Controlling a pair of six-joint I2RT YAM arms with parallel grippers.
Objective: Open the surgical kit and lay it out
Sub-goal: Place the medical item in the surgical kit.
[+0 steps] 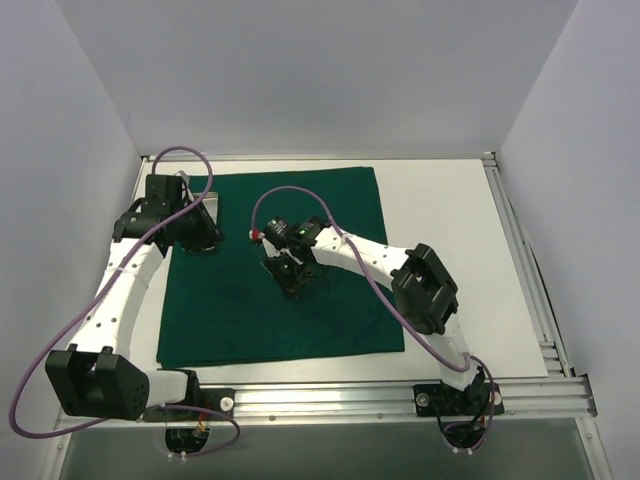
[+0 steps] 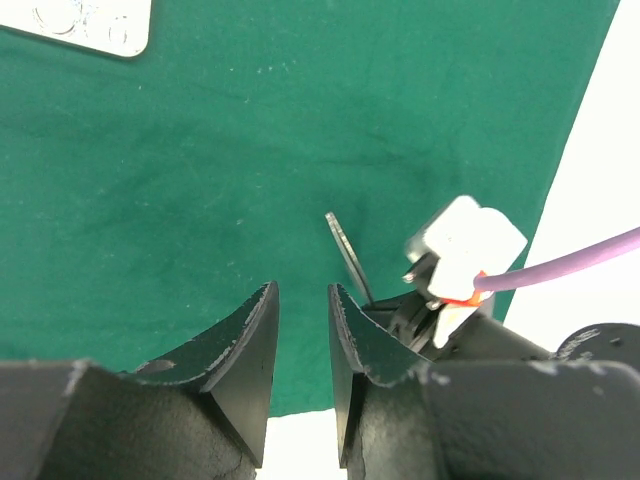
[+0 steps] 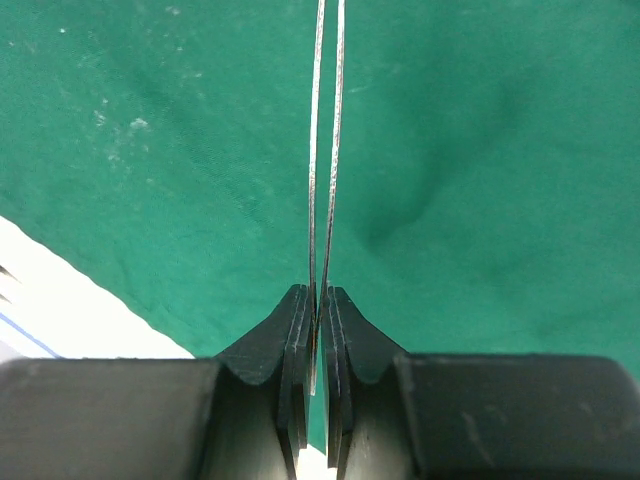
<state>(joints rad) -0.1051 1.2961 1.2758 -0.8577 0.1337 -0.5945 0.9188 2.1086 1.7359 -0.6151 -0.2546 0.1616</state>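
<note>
The dark green cloth (image 1: 270,320) of the surgical kit lies spread flat on the white table. Over its middle my right gripper (image 1: 291,276) is shut on slim steel tweezers (image 3: 317,150), whose two thin blades run straight out from the pinched jaws (image 3: 319,300) above the cloth (image 3: 480,150). The left wrist view shows the tweezers (image 2: 345,255) edge-on. My left gripper (image 1: 207,238) hovers over the cloth's left part, open, with nothing between its fingers (image 2: 302,290). The shiny metal tray (image 1: 208,205) sits at the cloth's far left corner, half hidden by the left arm; its corner (image 2: 90,25) shows.
Bare white table (image 1: 450,220) lies right of the cloth. Aluminium rails run along the right side (image 1: 520,250) and the near edge (image 1: 330,395). White walls close in on three sides. Purple cables (image 1: 300,195) loop over both arms.
</note>
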